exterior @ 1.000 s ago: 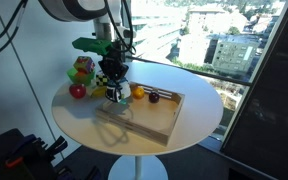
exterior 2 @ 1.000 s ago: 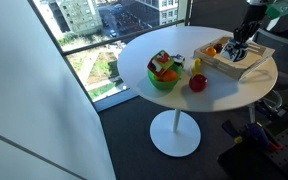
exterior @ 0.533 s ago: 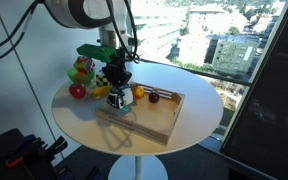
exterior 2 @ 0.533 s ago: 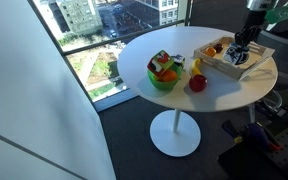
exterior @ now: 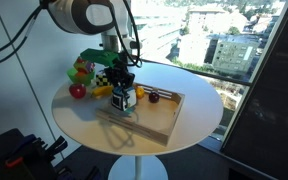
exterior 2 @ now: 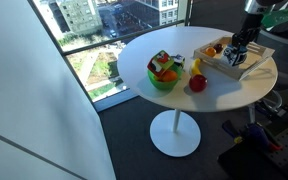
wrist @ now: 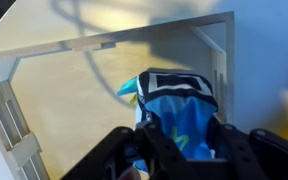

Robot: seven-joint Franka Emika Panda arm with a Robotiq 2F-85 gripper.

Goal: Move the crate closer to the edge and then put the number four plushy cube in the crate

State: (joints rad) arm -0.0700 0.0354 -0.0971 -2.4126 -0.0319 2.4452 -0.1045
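Observation:
My gripper (exterior: 122, 92) is opening around the number four plushy cube (exterior: 124, 98), a soft blue and white cube. In the wrist view the cube (wrist: 176, 112) fills the space between my dark fingers (wrist: 144, 150), with the light wooden floor of the crate (wrist: 74, 95) below. The crate (exterior: 156, 118) is a shallow wooden tray on the round white table (exterior: 84, 125). I am releasing the cube over the crate's end nearest the green bowl. In an exterior view my gripper (exterior 2: 240, 50) hangs over the crate (exterior 2: 224, 66).
A green bowl (exterior: 82, 72) with coloured toys and a red apple (exterior: 78, 91) stand beside the crate. An orange (exterior: 138, 91) and a dark fruit (exterior: 153, 97) lie in the crate. A yellow banana (exterior 2: 196, 67) lies by the bowl (exterior 2: 165, 78). A window wall is behind.
My gripper has lowered the cube a little over the crate.

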